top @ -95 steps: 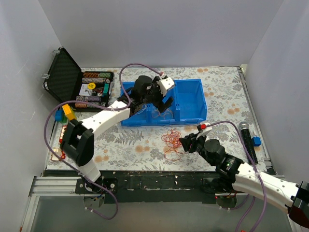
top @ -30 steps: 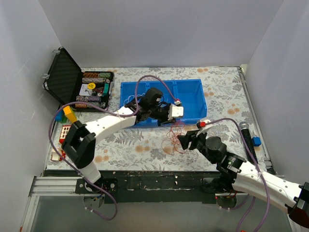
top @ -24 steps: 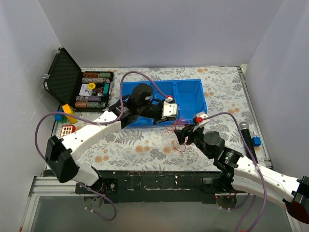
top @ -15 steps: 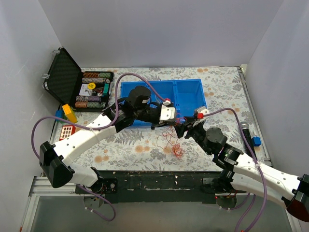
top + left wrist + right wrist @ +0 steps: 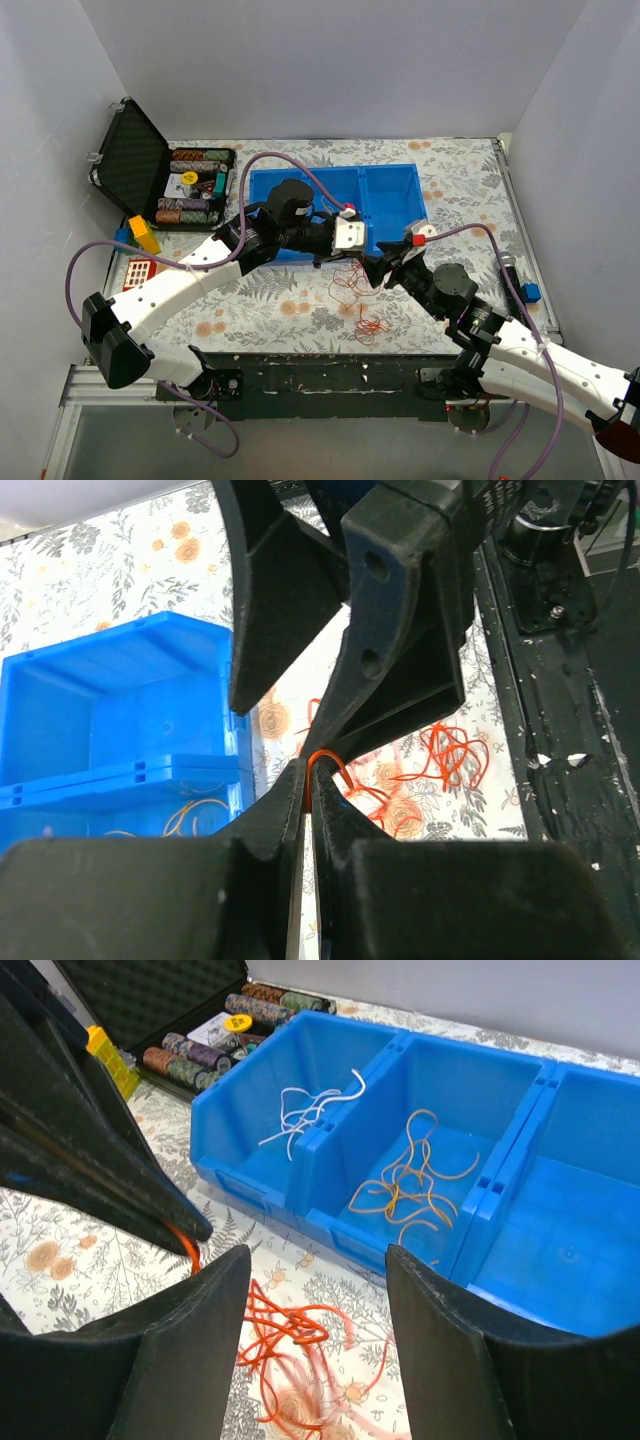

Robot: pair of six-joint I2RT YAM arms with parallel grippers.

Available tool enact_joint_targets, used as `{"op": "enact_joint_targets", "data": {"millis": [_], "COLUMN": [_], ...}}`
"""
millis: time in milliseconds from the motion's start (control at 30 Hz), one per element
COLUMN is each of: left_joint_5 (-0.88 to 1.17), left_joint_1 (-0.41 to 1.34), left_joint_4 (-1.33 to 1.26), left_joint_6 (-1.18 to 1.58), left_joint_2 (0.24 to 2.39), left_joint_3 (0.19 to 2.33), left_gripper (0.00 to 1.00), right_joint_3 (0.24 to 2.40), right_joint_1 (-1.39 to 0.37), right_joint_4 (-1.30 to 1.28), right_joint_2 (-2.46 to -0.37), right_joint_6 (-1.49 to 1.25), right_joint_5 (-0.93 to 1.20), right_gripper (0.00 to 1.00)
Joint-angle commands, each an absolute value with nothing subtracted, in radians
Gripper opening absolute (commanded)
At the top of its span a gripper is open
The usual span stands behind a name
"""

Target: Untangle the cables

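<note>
My left gripper is shut on a loop of red cable, holding it up over the flowered table just in front of the blue bin. From that pinch the red cables hang in a loose tangle down to the table. My right gripper stands open right beside the left fingertips, with the red tangle below and between its fingers, untouched. White cables lie in the bin's left compartment and orange-yellow cables in the middle one.
An open black case of poker chips sits at the back left. A yellow block and a small red-and-white toy lie at the left edge. A microphone and a blue block lie at the right.
The left gripper came from the bin, pinched a red strand and lifted it. The right gripper moved up and back toward it. The red tangle now hangs stretched out.
</note>
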State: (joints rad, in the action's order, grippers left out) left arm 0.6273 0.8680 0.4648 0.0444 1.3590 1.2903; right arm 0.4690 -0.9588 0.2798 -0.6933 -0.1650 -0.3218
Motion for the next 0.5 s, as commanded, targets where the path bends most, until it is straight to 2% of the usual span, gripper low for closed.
{"op": "enact_joint_targets", "data": {"millis": [0,100,367,467], "left_joint_5": [0.584,0.600,0.650,0.663], "left_joint_1": [0.873,0.873,0.873,0.873], "left_joint_4": [0.428,0.428,0.443,0.446], "left_joint_6": [0.034,0.066,0.169,0.198], "left_joint_2": [1.312,1.319,1.336,1.341], "left_joint_3": [1.316,1.373,1.548,1.592], "left_gripper": [0.00,0.00,0.00,0.00], "right_joint_3": [0.474,0.427,0.394,0.393], "right_joint_1": [-0.963,-0.962,-0.966,-0.965], "right_joint_4": [0.212,0.199,0.213,0.221], "right_joint_2": [-0.658,-0.635,-0.634,-0.643], "right_joint_6": [-0.207,-0.235,-0.247,-0.248], "right_joint_5": [-0.330,-0.347,-0.351,-0.348], "right_gripper": [0.63,0.57,0.55,0.52]}}
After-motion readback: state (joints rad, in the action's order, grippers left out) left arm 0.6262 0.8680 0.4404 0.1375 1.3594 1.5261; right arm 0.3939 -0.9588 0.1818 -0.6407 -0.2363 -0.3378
